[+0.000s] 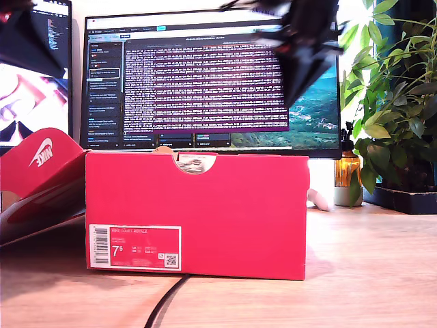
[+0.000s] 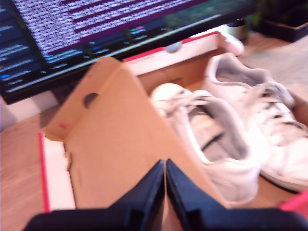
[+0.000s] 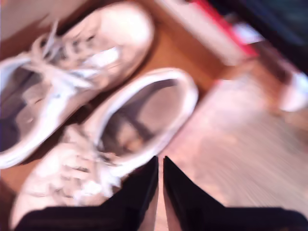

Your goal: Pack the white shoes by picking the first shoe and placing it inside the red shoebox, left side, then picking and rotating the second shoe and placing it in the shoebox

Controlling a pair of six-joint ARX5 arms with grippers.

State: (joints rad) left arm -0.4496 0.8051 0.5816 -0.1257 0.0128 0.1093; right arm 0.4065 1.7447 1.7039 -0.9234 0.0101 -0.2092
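The red shoebox [image 1: 205,212] stands mid-table with its "7.5" label facing the exterior camera. Its lid [image 1: 41,164] lies open at the exterior view's left. Both white shoes sit side by side inside the box, one [image 2: 211,139] nearer the lid, the other [image 2: 260,120] beyond it; a sliver of white [image 1: 194,164] shows through the notch. My first gripper [image 2: 163,187] hovers shut and empty over the brown inner face of the lid [image 2: 110,139]. My second gripper [image 3: 161,183] hangs shut and empty above the heel of one shoe [image 3: 134,120], beside the other [image 3: 72,72].
A monitor [image 1: 205,82] stands right behind the box. A blurred dark arm [image 1: 307,48] hangs at the exterior view's upper right, another [image 1: 27,34] at its upper left. A plant [image 1: 396,102], an amber bottle [image 1: 347,167] and a small white object [image 1: 321,198] are at its right. A black cable [image 1: 164,301] runs in front.
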